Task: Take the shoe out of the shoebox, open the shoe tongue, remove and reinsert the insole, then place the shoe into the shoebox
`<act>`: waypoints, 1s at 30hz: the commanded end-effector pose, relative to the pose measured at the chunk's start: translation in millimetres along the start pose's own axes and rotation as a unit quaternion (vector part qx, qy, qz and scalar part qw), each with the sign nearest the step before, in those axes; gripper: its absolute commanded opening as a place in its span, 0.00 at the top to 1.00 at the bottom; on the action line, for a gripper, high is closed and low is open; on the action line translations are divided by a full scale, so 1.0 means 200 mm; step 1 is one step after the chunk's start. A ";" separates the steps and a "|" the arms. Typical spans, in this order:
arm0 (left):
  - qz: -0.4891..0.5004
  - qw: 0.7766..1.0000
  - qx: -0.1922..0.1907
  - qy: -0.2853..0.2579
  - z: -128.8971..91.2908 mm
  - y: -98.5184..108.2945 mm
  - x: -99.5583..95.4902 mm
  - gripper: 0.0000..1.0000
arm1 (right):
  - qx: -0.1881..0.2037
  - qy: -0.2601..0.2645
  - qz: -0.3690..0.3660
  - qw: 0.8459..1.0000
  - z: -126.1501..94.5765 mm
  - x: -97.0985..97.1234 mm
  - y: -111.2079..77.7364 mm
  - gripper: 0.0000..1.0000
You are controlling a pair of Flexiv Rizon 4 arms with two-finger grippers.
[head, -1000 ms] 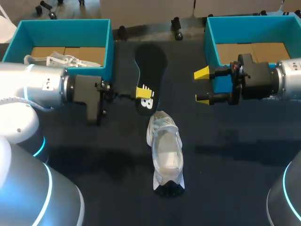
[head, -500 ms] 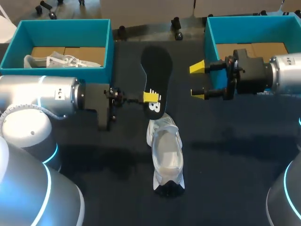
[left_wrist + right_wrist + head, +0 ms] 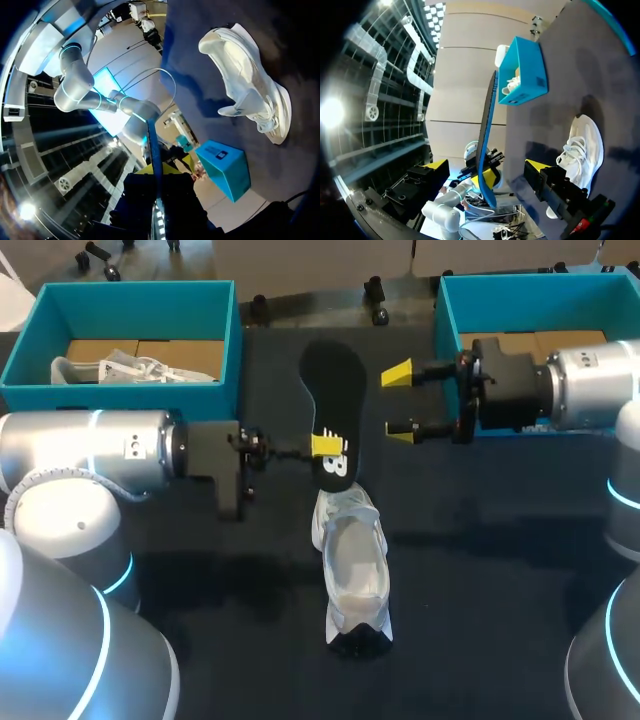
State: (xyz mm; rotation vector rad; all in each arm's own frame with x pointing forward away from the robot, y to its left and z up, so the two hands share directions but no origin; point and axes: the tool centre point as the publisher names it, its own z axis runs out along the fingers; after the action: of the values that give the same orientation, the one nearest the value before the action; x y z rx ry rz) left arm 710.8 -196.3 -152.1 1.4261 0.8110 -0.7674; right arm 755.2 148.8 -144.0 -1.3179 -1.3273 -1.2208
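**Item 1.** Insole, black, its heel end clamped in the left gripper. A white printed logo mark sits on the heel end, touching the yellow fingertip, which covers its upper part. It is an emblem only, with no smaller lettering legible.

**Item 2.** Right shoebox, teal. A small dark label is on an outer wall, its print too small to read.

**Item 3.** Left shoebox, teal. A like dark label is on an outer wall, also too small to read.

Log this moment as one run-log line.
left fingers: shut on flat black insole, lifted | right fingers: open, beside insole | white sneaker: on table
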 end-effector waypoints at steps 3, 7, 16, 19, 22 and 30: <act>0.001 1.000 -0.004 0.002 0.02 -0.01 0.00 1.00 | -0.001 -0.004 0.012 1.000 0.06 0.01 0.05 0.00; 0.001 1.000 -0.004 0.002 0.02 -0.01 0.00 1.00 | -0.006 -0.003 0.021 1.000 0.09 0.04 0.06 0.00; 0.001 1.000 -0.004 0.002 0.02 -0.01 0.00 1.00 | -0.008 -0.016 0.056 0.998 0.16 0.04 0.06 0.06; 0.001 1.000 -0.004 0.002 0.02 -0.01 0.00 1.00 | -0.009 -0.014 0.064 0.998 0.18 0.03 0.05 0.22; 0.001 1.000 -0.004 0.002 0.02 -0.01 0.00 1.00 | -0.011 -0.012 0.065 0.998 0.20 0.03 0.04 0.43; 0.001 1.000 -0.004 0.002 0.02 -0.01 0.00 1.00 | -0.021 -0.018 0.076 0.997 0.23 0.05 0.02 0.59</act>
State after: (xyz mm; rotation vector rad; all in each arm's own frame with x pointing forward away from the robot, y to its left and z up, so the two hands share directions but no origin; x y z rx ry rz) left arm 709.9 -199.3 -153.2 1.4239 0.8140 -0.7630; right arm 763.2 190.1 -141.6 -1.4350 -1.2080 -1.1297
